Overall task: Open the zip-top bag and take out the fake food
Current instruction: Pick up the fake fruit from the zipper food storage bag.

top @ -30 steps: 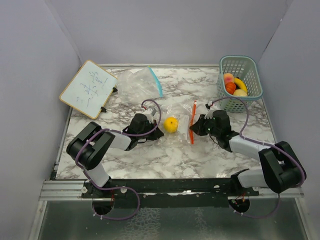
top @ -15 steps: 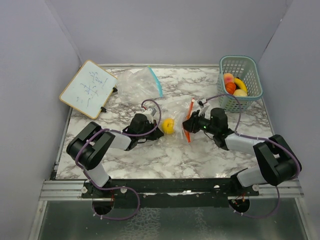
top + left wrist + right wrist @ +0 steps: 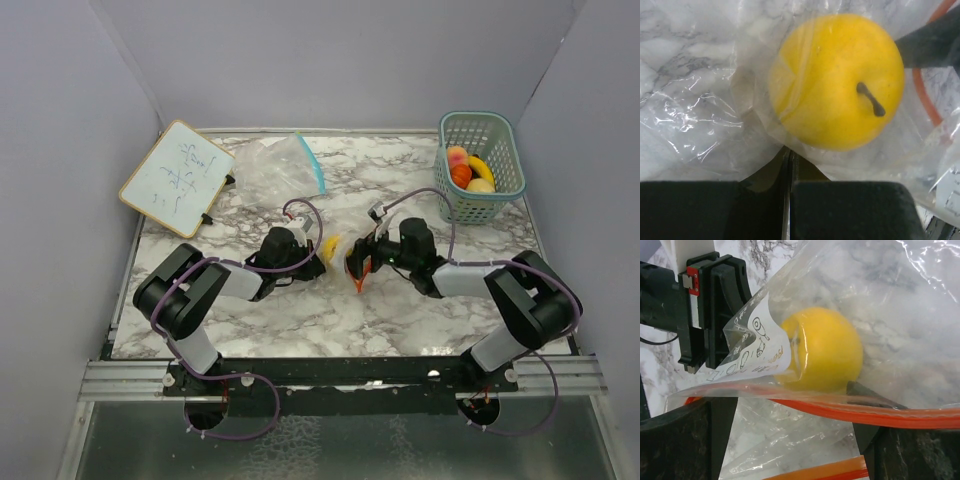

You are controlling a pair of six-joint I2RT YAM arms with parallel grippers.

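L gripper (image 3: 790, 167) was clenched on bag (image 3: 920, 315) end; R gripper (image 3: 790, 400) stood spread at orange zip (image 3: 920, 415). Risk: R could've pinched film w/ yellow fruit (image 3: 822, 347), dragging bag.

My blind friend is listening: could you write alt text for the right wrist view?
A yellow fruit lies inside a clear bag with an orange zip, on marble. The right jaws, open, sit at the zip; the left jaws hold the bag's far side.

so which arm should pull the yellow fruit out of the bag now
Right. The right claw is open at the bag's orange zip, with the fruit just ahead of it. The left claw is shut on the bag's other end, anchoring it.
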